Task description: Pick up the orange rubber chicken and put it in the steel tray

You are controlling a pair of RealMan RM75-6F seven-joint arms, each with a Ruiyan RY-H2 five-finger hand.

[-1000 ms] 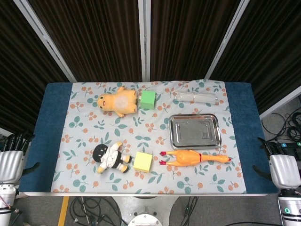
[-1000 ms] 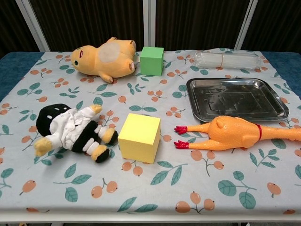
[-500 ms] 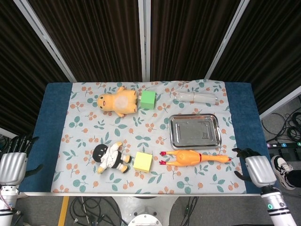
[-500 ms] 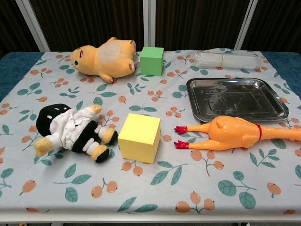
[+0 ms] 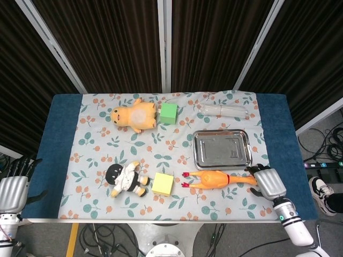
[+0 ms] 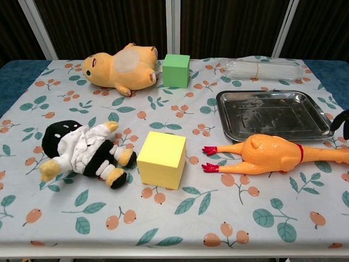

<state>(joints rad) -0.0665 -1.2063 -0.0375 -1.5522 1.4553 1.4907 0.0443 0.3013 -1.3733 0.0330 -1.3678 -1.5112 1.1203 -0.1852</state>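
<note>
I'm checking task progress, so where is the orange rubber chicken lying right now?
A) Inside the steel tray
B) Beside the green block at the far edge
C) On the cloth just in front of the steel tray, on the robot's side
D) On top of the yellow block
C: the orange rubber chicken lies flat on the floral cloth on the near side of the steel tray, which holds nothing.

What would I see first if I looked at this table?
Probably the bright orange rubber chicken, lying on its side near the front right, just in front of the shiny steel tray. Next, the yellow block in the middle and the doll beside it, on its left. The robot's right hand is right by the chicken's head end.
</note>
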